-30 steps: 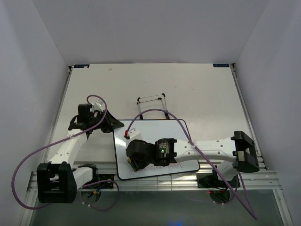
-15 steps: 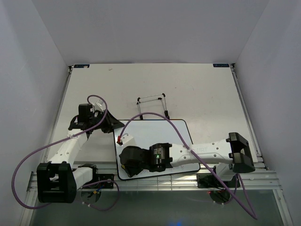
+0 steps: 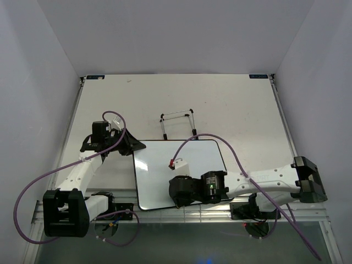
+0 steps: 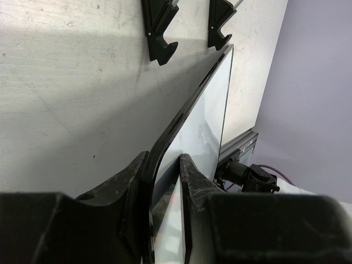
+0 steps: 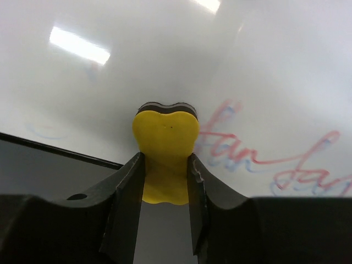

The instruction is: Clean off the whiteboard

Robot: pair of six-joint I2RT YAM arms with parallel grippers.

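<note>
Two clamps held: left gripper on the far-left corner of the black-rimmed flat white whiteboard on the pale grey table; right gripper, squeezing a yellow foam eraser, had slid right. Red cursive scribble was illegible.

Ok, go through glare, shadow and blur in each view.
Right wrist: two bright glare patches on the board, red writing soft with a bluish ghost, eraser fairly sharp. Left wrist: the left claw near the lens is dark and soft, a broad shadow crosses the table. Top external: even light, a bright glare patch on the left of the board.
</note>
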